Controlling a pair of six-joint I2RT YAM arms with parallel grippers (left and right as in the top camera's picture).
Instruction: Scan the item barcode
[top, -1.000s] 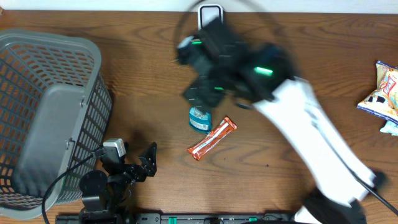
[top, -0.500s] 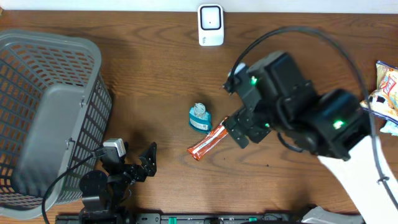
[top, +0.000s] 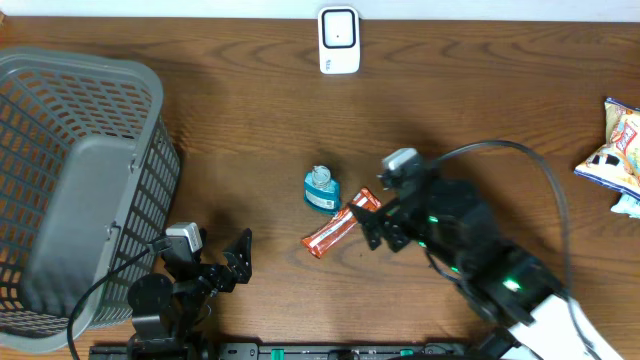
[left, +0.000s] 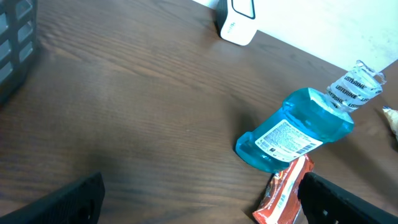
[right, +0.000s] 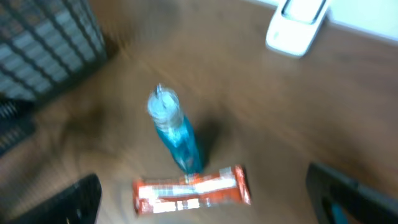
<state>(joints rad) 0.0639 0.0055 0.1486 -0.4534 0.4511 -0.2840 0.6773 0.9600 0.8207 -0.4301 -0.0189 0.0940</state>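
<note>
A small blue mouthwash bottle (top: 320, 190) stands on the wooden table, its white label with a barcode facing the left wrist view (left: 287, 138). An orange snack bar (top: 340, 225) lies just in front of it, touching it. The white scanner (top: 338, 40) stands at the table's far edge. My right gripper (top: 372, 230) hovers open at the bar's right end; in its own blurred view the bar (right: 193, 190) and the bottle (right: 177, 134) are between the spread fingers. My left gripper (top: 238, 262) rests open, empty, at the front left, facing the bottle.
A large grey mesh basket (top: 80, 180) takes up the left side. Snack bags (top: 615, 150) lie at the right edge. The right arm's white body stretches from the front right corner toward the middle.
The right arm has swung from near the scanner back toward the front, and its gripper now hangs over the snack bar's right end. The left arm, bottle and bar have not moved.
</note>
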